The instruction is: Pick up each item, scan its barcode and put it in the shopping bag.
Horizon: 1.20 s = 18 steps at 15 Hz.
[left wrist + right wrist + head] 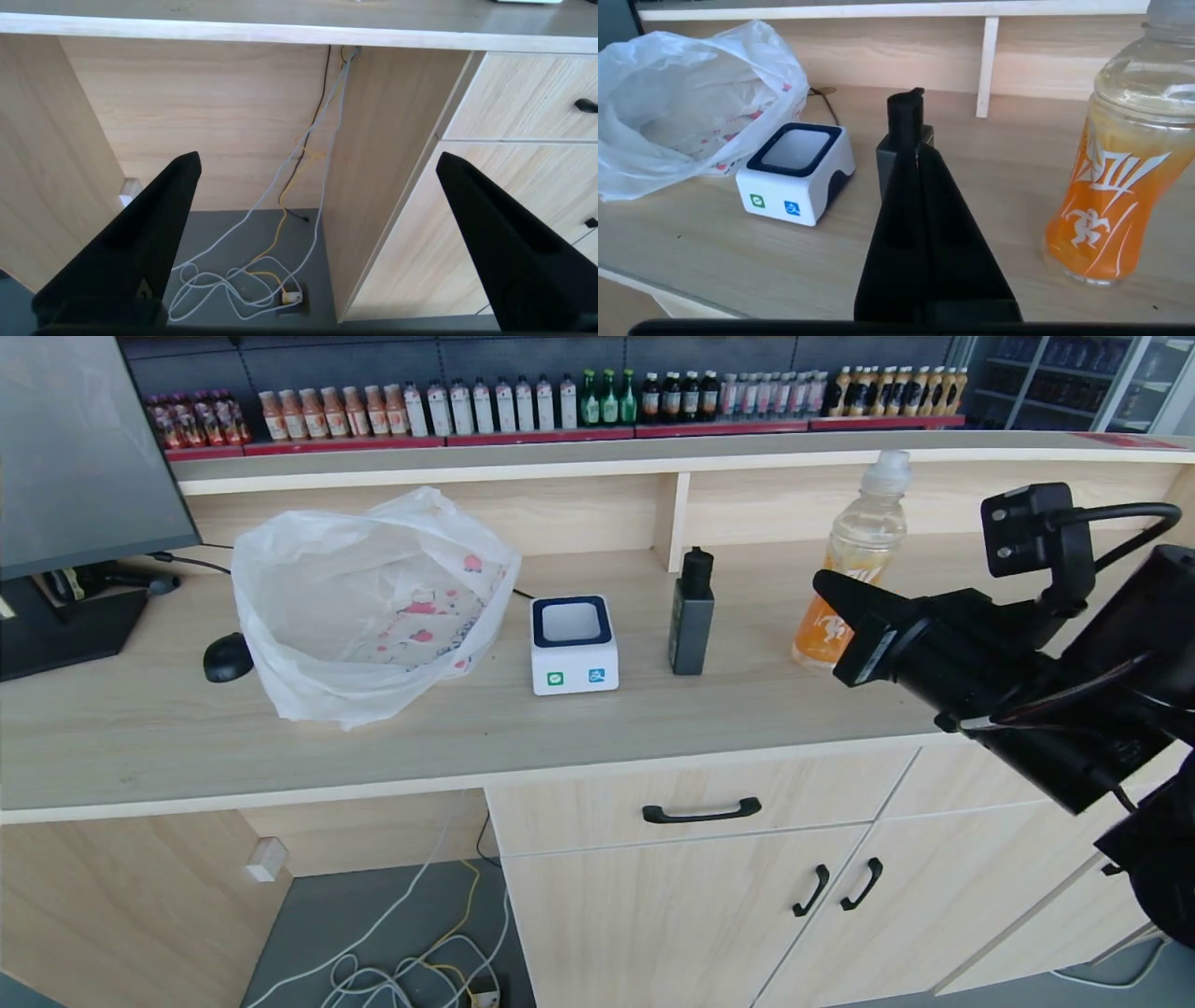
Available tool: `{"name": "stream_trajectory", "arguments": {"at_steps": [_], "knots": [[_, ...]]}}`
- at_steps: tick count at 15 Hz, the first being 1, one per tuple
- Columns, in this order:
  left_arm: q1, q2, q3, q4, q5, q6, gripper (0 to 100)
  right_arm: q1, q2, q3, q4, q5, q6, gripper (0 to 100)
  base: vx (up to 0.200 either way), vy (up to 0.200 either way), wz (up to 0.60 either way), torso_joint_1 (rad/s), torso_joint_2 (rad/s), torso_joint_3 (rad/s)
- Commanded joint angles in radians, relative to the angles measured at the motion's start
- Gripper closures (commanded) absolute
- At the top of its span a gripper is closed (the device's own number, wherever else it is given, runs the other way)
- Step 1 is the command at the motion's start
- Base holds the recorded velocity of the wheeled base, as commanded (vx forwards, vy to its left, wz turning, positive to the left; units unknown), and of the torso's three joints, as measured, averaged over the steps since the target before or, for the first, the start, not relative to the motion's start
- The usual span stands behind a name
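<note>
One clear plastic bottle of orange drink (854, 569) stands on the pale wooden worktop (140, 728), right end effector (823, 583) pinched closed beside it. White plastic shopping bag (364, 607) sits well left. Left end effector (318, 159) gapes wide over grey floor (308, 257); red shelf of bottles (541, 434) behind.

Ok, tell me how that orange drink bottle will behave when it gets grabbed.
The bottle stands upright, tall on a narrow base, so a sideways nudge would probably tip it, and its round body could then roll. It seems mostly full, so likely heavy for its size. The smooth clear plastic may slip or dent under a hard squeeze.
</note>
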Motion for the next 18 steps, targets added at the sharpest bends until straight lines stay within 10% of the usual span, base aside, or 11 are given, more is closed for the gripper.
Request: {"name": "stream_trajectory", "arguments": {"at_steps": [1, 2, 3, 18], "knots": [[0.000, 0.000, 0.000, 0.000, 0.000, 0.000, 0, 0.007, 0.051, -0.026, -0.002, -0.002, 0.000, 100, 0.000, 0.000, 0.00, 0.000, 0.00, 0.000], [0.000, 0.000, 0.000, 0.000, 0.000, 0.001, 0, 0.015, 0.070, -0.058, -0.002, -0.002, -0.002, 100, 0.000, 0.000, 0.00, 0.000, 0.00, 0.000], [0.000, 0.000, 0.000, 0.000, 0.000, 0.000, 0, 0.018, 0.077, -0.067, -0.001, -0.002, -0.003, 0, 0.000, 0.000, 0.00, 0.000, 0.00, 0.000], [0.000, 0.000, 0.000, 0.000, 0.000, 0.000, 0, 0.016, 0.369, -0.460, 0.070, -0.037, 0.006, 0, 0.000, 0.000, 0.00, 0.000, 0.00, 0.000]]}}
